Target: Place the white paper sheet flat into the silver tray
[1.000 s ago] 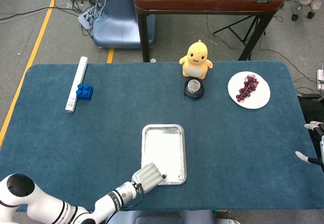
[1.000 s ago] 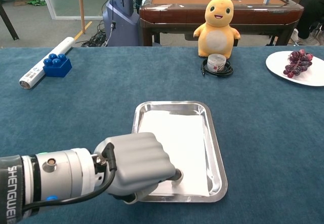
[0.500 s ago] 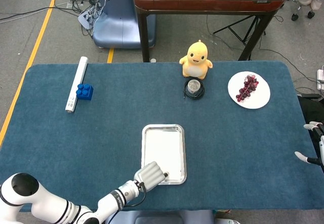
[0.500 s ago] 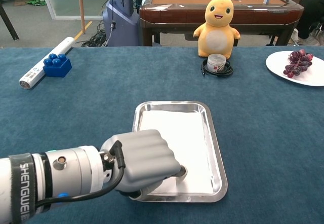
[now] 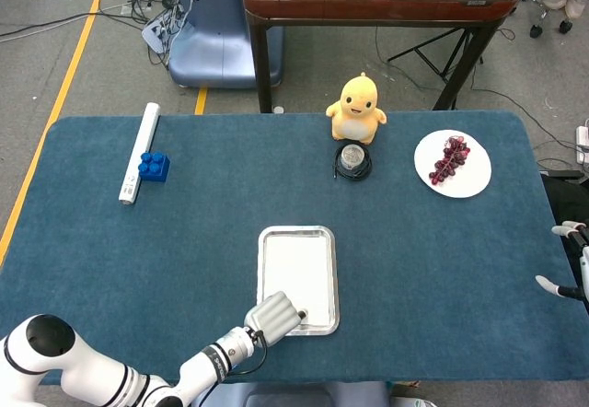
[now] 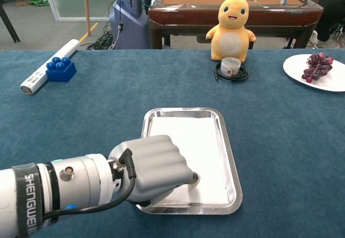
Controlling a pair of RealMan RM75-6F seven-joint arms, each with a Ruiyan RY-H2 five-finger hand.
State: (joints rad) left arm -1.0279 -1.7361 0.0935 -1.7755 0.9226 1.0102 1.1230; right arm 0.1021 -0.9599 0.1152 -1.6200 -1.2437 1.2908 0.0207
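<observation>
The white paper sheet (image 5: pixel 299 267) (image 6: pixel 190 141) lies flat inside the silver tray (image 5: pixel 296 231) (image 6: pixel 183 110), which sits near the table's front edge. My left hand (image 5: pixel 273 314) (image 6: pixel 154 168) covers the sheet's near left corner with its fingers curled. Its thumb tip rests on the paper, and the corner itself is hidden under the hand. My right hand (image 5: pixel 563 287) shows only partly at the far right edge of the head view. It is off the table, fingers apart, holding nothing.
A yellow plush toy (image 5: pixel 356 108) (image 6: pixel 233 28) and a small tin (image 5: pixel 352 157) (image 6: pixel 230 66) on a black coil stand at the back centre. A plate of grapes (image 5: pixel 452 163) (image 6: pixel 318 71) is back right. A blue brick (image 5: pixel 154 166) (image 6: pixel 60 69) and white tube (image 5: pixel 140 149) (image 6: pixel 39 76) lie back left.
The sheet, skewed with its far edge raised a second ago, now lies squared and flat in the tray. My left hand has crept slightly forward over the near left corner.
</observation>
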